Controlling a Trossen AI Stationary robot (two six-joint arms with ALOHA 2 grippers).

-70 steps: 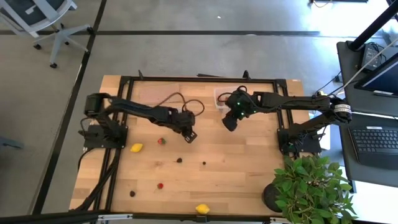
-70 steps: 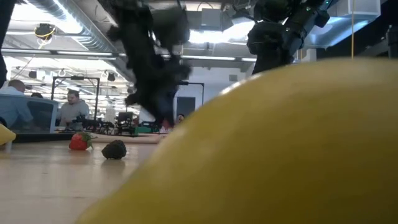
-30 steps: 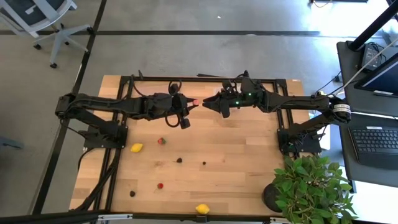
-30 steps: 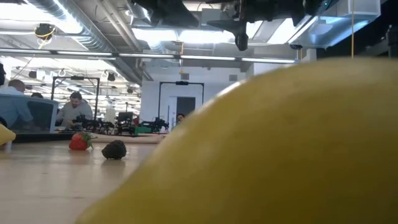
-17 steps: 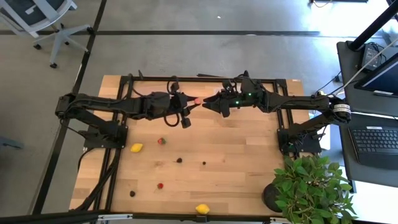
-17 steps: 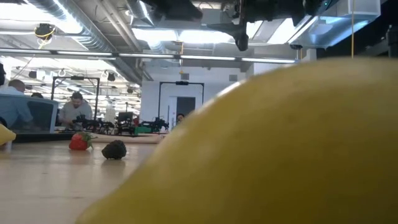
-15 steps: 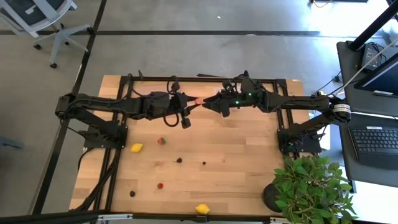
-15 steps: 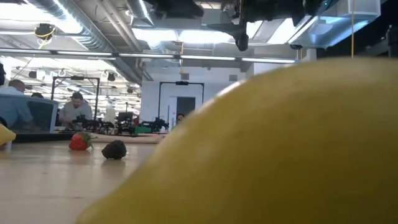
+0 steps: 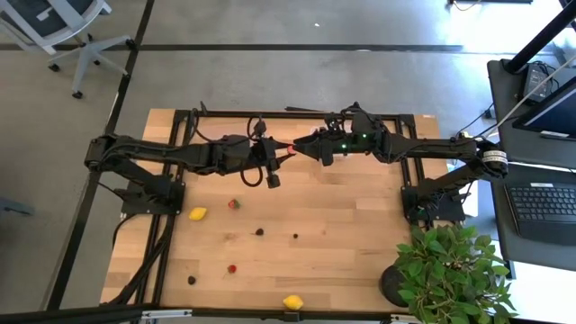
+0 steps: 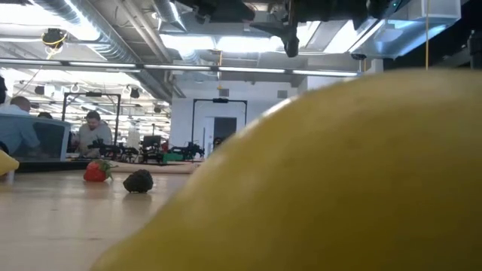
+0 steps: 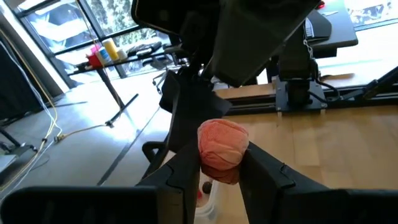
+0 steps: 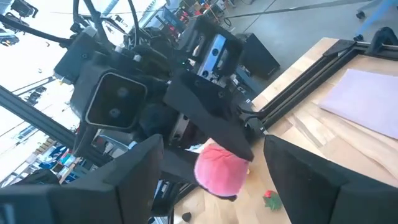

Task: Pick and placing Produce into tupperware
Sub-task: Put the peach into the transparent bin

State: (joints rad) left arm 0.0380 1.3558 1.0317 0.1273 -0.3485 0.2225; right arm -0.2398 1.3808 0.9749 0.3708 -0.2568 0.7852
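Left wrist view: the left gripper (image 11: 219,167) pinches a pink-red ball (image 11: 222,144), held high mid-table, facing the right gripper (image 12: 211,163).
Right gripper: its fingers stand spread on either side of the ball, not touching it.
Risk: a drop in the hand-over, if the left lets go before the right closes; the ball would likely roll.
Tupperware: it sits by the far rail, partly hidden under the right gripper.
High view: shows loose produce, a lemon (image 9: 197,213) and a strawberry (image 9: 234,204), near the table's (image 9: 351,234) front.
Low view: a near lemon (image 10: 331,181) blocks most of it.
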